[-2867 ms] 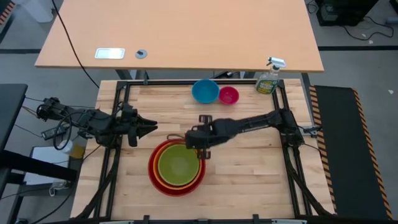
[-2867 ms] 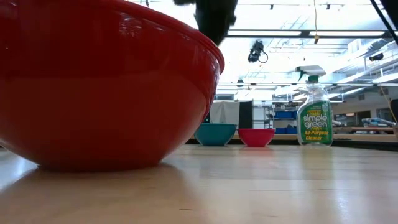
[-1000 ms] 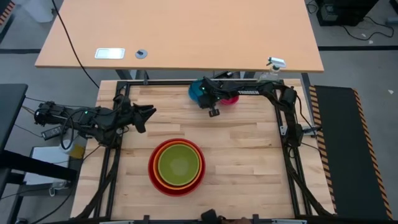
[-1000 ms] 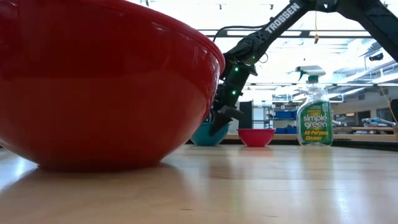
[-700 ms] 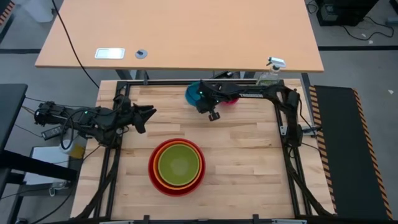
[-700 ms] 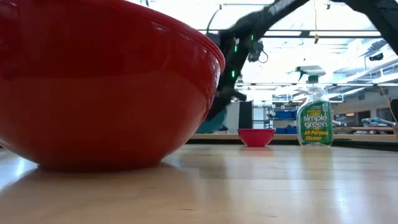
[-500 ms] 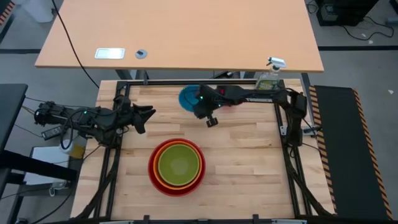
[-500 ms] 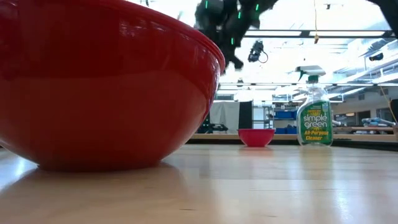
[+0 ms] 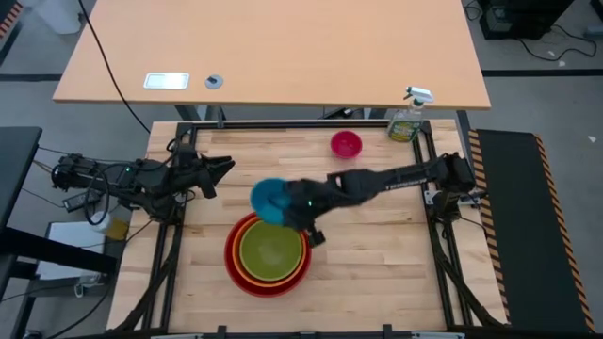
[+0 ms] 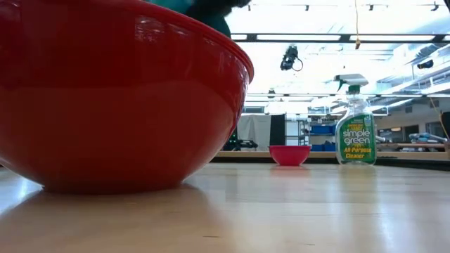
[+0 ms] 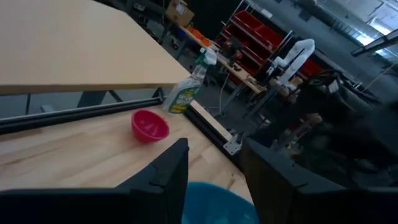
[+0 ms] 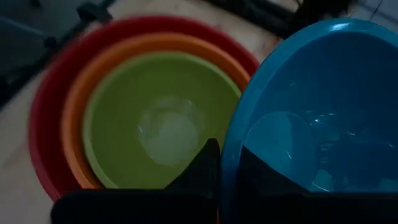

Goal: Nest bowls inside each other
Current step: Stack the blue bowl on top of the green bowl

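Note:
The red (image 9: 235,268), orange (image 9: 239,241) and lime green (image 9: 270,250) bowls sit nested on the table near its front middle. The blue bowl (image 9: 271,198) hangs in the air just beyond the stack's far rim, with my right gripper (image 9: 292,203) shut on it. The small pink bowl (image 9: 346,143) rests on its base near the far edge. My left gripper (image 9: 224,168) hovers open at the table's left side, holding nothing. My right gripper pinches the blue bowl's rim (image 12: 227,149) on the bowl's right side, one finger (image 12: 202,163) outside the wall and the other (image 12: 261,169) inside. The fingers slant down from the table's right. The bowl is lifted clear, its opening facing up.
A green spray bottle (image 9: 407,121) stands at the far right corner, right of the pink bowl. A black frame rail (image 9: 283,123) runs round the tabletop. Bare wood lies right of the stack (image 9: 377,254).
My right gripper has lifted the blue bowl from its spot beside the pink bowl at the far edge. It has carried the bowl up, toward the near edge and to the left, to just beyond the stack. The pink bowl has stayed in place.

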You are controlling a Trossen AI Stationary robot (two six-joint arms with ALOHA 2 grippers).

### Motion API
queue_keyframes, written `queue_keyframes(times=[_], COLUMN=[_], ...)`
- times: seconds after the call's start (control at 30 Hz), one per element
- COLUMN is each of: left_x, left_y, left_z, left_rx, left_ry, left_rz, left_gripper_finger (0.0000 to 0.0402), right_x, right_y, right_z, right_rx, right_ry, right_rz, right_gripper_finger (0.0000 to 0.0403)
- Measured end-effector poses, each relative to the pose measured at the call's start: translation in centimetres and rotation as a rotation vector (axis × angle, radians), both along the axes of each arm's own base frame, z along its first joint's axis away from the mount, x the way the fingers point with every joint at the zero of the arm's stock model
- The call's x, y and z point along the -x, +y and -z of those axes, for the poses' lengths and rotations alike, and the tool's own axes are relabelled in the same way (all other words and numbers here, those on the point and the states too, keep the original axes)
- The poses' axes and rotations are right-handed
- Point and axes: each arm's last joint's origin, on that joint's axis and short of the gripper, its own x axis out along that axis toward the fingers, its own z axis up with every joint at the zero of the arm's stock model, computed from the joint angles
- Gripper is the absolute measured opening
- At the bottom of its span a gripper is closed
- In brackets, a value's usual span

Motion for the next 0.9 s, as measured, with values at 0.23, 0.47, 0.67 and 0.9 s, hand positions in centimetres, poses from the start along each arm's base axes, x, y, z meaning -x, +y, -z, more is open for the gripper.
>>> queue_keyframes(times=[0.23, 0.47, 0.67, 0.9], left_x=[-0.1, -0.6, -1.0, -1.0], left_y=[0.0, -0.3, -0.6, -0.6], left_z=[-0.1, 0.1, 0.3, 0.2], left_rx=[0.035, 0.039, 0.048, 0.079], left_ry=[-0.028, -0.014, 0.005, -0.009], left_rz=[-0.002, 0.04, 0.127, 0.137], left_gripper_finger=[0.0153, 0.0153, 0.0153, 0.0153], right_x=[-0.6, -2.7, -3.4, -4.1], right_y=[5.5, 9.5, 10.4, 10.4], right_z=[0.5, 5.4, 8.9, 11.5], right_rx=[-0.067, -0.067, -0.019, -0.034], right_ry=[-0.077, -0.07, -0.009, 0.053], right_rz=[-0.047, 0.031, 0.1, 0.131], right_gripper_finger=[0.0027, 0.0027, 0.0027, 0.0052])
